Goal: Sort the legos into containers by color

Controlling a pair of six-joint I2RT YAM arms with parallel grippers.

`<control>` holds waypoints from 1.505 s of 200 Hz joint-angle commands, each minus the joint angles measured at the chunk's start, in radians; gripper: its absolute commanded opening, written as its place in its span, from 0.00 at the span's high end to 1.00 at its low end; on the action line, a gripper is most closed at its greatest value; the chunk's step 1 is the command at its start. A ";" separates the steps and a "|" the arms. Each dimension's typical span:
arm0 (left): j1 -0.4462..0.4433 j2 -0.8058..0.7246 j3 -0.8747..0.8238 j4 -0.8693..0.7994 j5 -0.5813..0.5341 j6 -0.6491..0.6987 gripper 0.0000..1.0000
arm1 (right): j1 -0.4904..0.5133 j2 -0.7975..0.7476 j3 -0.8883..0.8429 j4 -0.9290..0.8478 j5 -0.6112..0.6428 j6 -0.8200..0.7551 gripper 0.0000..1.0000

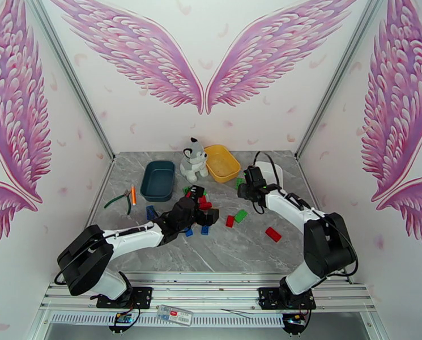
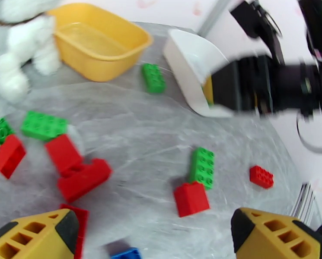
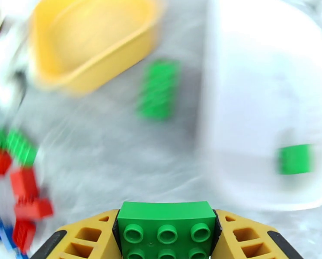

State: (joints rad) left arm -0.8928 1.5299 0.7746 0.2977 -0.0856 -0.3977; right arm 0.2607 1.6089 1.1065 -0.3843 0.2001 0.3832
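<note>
Right gripper (image 3: 166, 226) clamping half-cropped green lego (image 3: 166, 219), left gripper (image 2: 154, 227) wide, white tray (image 3: 264, 83) blurred

Blurred white tray (image 3: 264, 83) — green brick (image 3: 167, 232) half off-frame below

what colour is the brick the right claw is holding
Green. The brick shows best in the right wrist view, pinched in the right claw.

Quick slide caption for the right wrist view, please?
Right gripper grips a green lego, facing the white tray that holds another green one.
</note>
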 commanded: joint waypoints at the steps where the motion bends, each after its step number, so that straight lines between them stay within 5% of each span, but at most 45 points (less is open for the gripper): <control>1: -0.093 0.002 0.049 0.009 -0.144 0.183 0.01 | -0.074 0.000 0.034 0.022 0.030 0.061 0.56; 27: -0.138 -0.007 0.050 0.012 -0.193 0.231 0.01 | -0.141 0.061 0.115 -0.019 0.029 0.072 0.52; 43: -0.146 -0.021 0.033 0.035 -0.219 0.245 0.01 | -0.162 0.098 0.167 -0.050 0.044 0.073 0.32; 62: -0.152 -0.038 0.018 0.052 -0.264 0.259 0.01 | -0.167 0.124 0.216 -0.093 0.054 0.071 0.21; 128: -0.143 -0.100 -0.040 0.093 -0.399 0.246 0.01 | -0.079 -0.001 0.209 -0.223 0.145 0.157 0.15; 134: -0.139 -0.108 -0.046 0.095 -0.406 0.242 0.01 | -0.062 -0.034 0.182 -0.207 0.157 0.165 0.00; 172: -0.097 -0.170 -0.076 0.060 -0.441 0.183 0.01 | 0.005 -0.168 0.029 -0.050 -0.052 0.069 0.01; 185: -0.078 -0.187 -0.084 0.037 -0.458 0.160 0.01 | 0.057 -0.155 0.040 -0.062 -0.019 0.053 0.00; 229: -0.011 -0.235 -0.103 -0.016 -0.425 0.083 0.01 | 0.152 0.045 0.167 -0.077 0.010 0.042 0.25; 301: 0.116 -0.228 -0.119 -0.028 -0.276 -0.012 0.01 | 0.163 0.370 0.413 -0.145 0.158 0.045 0.29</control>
State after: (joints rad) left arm -0.8059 1.3132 0.6815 0.2897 -0.4252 -0.3622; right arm 0.4259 1.9160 1.4334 -0.4862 0.2871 0.4400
